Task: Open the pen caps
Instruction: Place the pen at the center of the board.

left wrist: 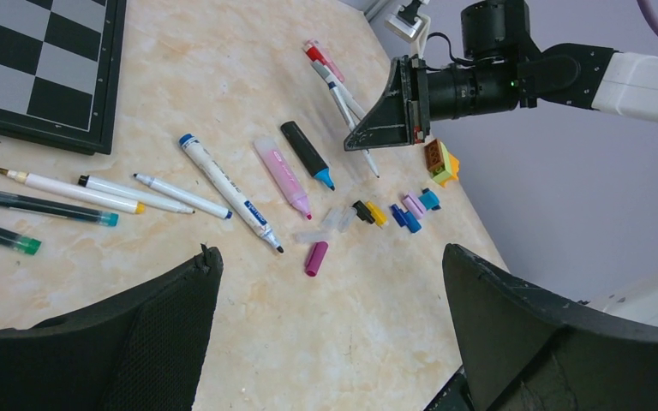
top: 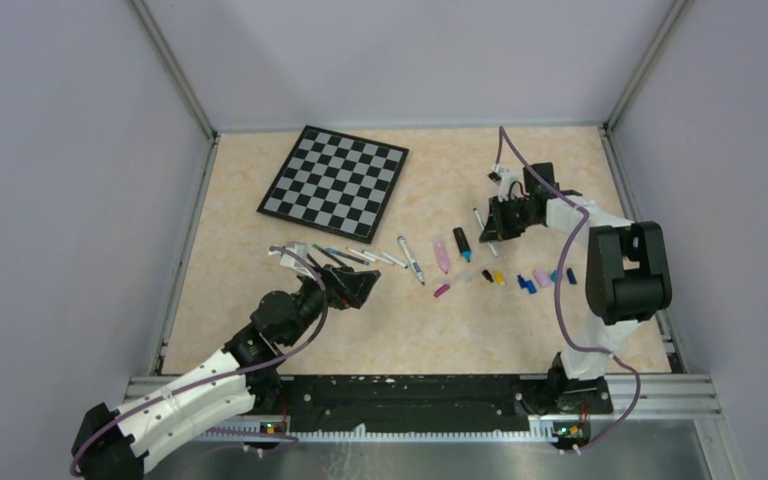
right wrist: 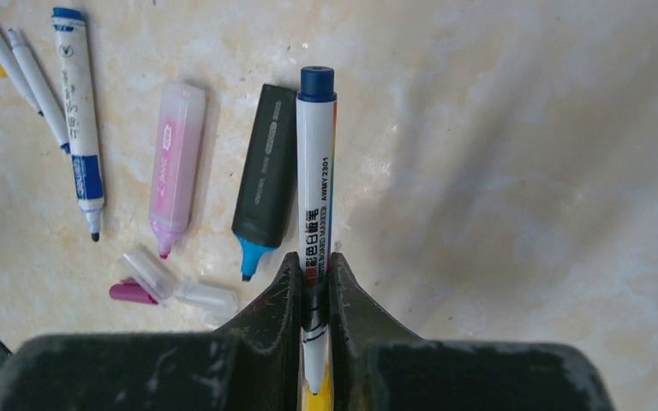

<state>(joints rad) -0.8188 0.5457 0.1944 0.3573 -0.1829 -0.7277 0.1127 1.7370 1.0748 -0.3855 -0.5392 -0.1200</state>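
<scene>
My right gripper [right wrist: 313, 270] is shut on a white board marker [right wrist: 316, 171] with a dark blue far end; its bare nib points back between the fingers. That gripper [top: 493, 228] is at the table's right back. Beside it lie a black highlighter [right wrist: 266, 175] with a bare blue tip, a pink highlighter [right wrist: 174, 163] and a white marker [right wrist: 77, 128]. Loose pen caps lie in a row: magenta [left wrist: 315, 257], clear [left wrist: 330, 224], black [left wrist: 361, 210], yellow [left wrist: 377, 214], blue [left wrist: 407, 218]. My left gripper [left wrist: 330, 265] is open over bare table near the magenta cap, holding nothing.
A black-and-white chessboard [top: 335, 180] lies at the back left. Several thin pens [top: 345, 256] lie in a row just in front of it, close to my left gripper [top: 360, 288]. A yellow-orange block [left wrist: 441, 161] sits under the right arm. Metal rails and grey walls bound the table.
</scene>
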